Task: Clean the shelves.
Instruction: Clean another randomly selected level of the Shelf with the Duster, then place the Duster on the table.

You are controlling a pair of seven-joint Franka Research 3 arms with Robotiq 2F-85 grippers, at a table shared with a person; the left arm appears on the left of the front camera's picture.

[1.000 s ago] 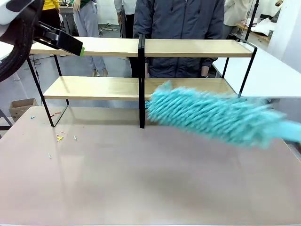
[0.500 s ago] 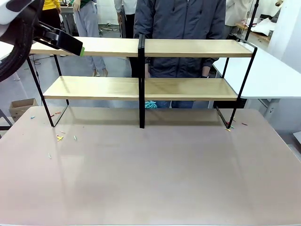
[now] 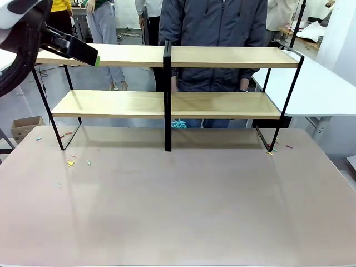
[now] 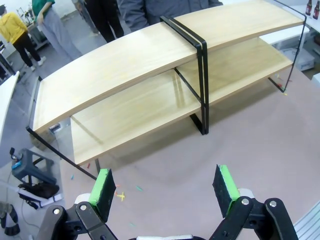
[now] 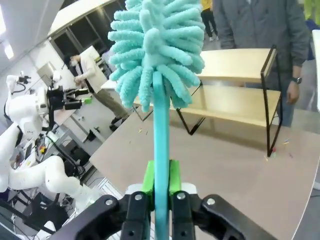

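Where the table (image 3: pixel 183 206) meets its far edge, we see the shelves (image 3: pixel 167 103) standing across it — two long light wooden boards, one above the other, on a thin black frame with a black post in the middle. Both boards look bare from the front. A person in a dark grey jacket (image 3: pixel 214 22) stands just behind the shelves at the far side. On the table near the foot of the frame on the robot's left lie a few small coloured scraps (image 3: pixel 70 162), and a few more lie by the foot on the robot's right (image 3: pixel 271 149).

Our left gripper (image 4: pixel 166 187) hangs above the table in front of the shelves, jaws spread wide with nothing between the green pads (image 4: pixel 104 186); from the front we see it up at the top left corner (image 3: pixel 83 53), level with the upper board.

Our right gripper (image 5: pixel 161 182) is clamped on the thin handle of a turquoise duster (image 5: pixel 155 60) — the handle runs straight up between the green pads to a fluffy head of soft fingers. In that wrist view the shelves (image 5: pixel 235 87) lie well beyond the duster, apart from it, with the person beside them (a hand (image 5: pixel 291 93) hanging near the end of the frame).

A white table (image 3: pixel 311 83) stands off to the right behind the shelves.
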